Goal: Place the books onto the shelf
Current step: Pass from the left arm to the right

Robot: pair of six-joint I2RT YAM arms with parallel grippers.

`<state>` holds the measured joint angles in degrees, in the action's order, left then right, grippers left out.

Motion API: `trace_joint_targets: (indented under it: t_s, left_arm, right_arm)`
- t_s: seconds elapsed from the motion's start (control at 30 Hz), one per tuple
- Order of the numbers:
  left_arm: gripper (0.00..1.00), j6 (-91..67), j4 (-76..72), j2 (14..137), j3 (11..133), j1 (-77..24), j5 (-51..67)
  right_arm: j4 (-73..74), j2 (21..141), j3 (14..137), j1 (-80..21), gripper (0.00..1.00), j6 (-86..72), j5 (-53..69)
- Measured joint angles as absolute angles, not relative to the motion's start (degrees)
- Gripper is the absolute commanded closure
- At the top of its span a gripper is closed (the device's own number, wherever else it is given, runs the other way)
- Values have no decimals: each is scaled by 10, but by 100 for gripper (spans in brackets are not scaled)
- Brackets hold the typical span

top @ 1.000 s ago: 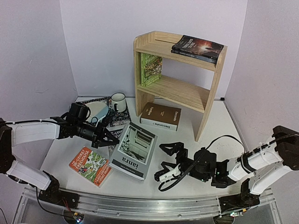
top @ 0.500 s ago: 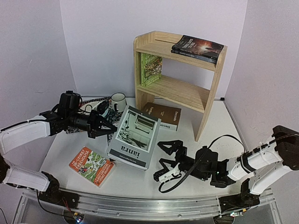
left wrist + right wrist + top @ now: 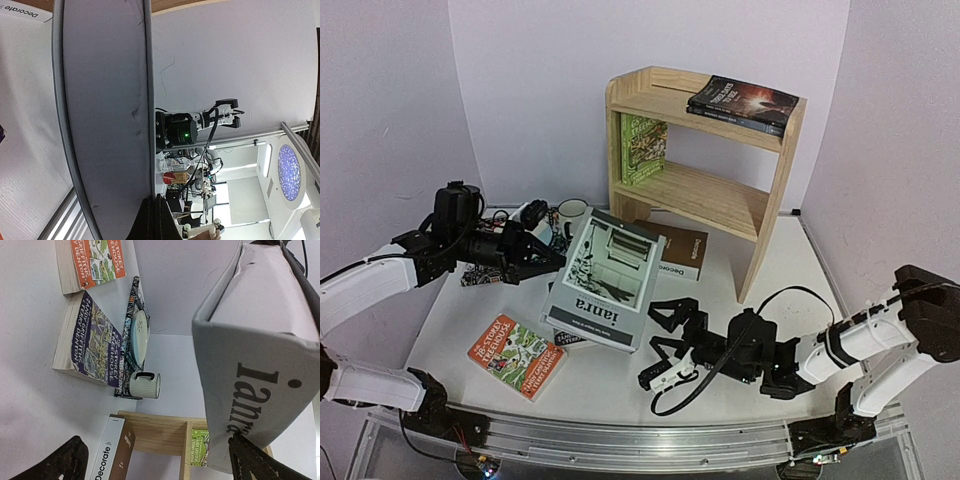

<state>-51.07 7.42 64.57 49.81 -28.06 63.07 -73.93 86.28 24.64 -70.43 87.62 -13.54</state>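
Note:
My left gripper is shut on the upper left edge of the grey book and holds it tilted above the table. In the left wrist view it shows as a grey band above the shut gripper. My right gripper stands open low beside the book's lower right corner, nothing between its fingers; the grey spine looms overhead. An orange book and a dark blue one lie flat. "Decorate" lies by the shelf. A green book and two dark books are on it.
A patterned mat at the back left carries a plate and a white mug. White walls close in the table behind and on both sides. The right arm's cable loops over the table at right.
The left gripper has raised the grey book off the table and drawn it up and back, uncovering the dark blue book beneath. The right gripper has edged left, still open.

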Motion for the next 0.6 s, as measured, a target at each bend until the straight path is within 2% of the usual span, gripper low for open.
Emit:
trace_joint_targets:
  t_s: [0.37, 0.6]
  left_arm:
    - [100, -511, 75, 650, 508, -281, 630]
    - [100, -515, 75, 654, 521, -281, 629]
  right_arm:
    - [-738, 792, 225, -705, 2, 885, -148]
    - [-741, 789, 201, -705, 2, 885, -166]
